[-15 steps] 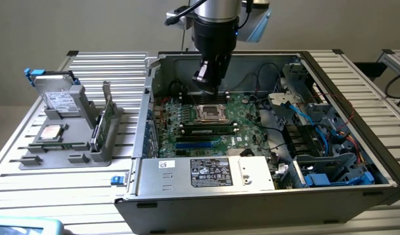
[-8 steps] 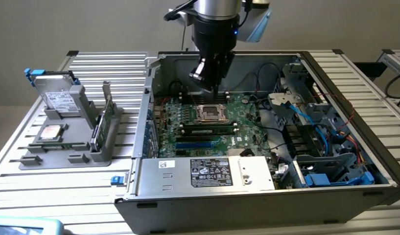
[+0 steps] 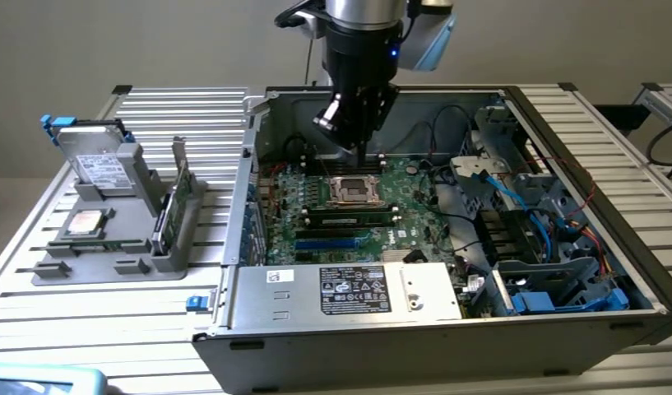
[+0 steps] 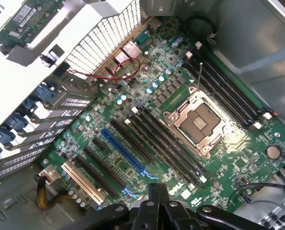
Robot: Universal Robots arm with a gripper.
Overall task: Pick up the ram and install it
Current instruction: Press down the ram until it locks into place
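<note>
Glossy green motherboard [image 4: 180,124]; matt grey metal case [image 3: 424,329]; ribbed aluminium table [image 3: 160,313]

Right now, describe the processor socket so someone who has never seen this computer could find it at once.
Look inside the open computer case at the green motherboard on its floor. Near the board's middle, close under the gripper, sits the processor socket. It is a square silvery metal frame, unlike the long narrow black slots beside it.

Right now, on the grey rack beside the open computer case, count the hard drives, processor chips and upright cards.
Silver hard drive with blue handle: 1
Square silver processor chip: 1
Upright green card with metal bracket: 1
Total: 3
</note>
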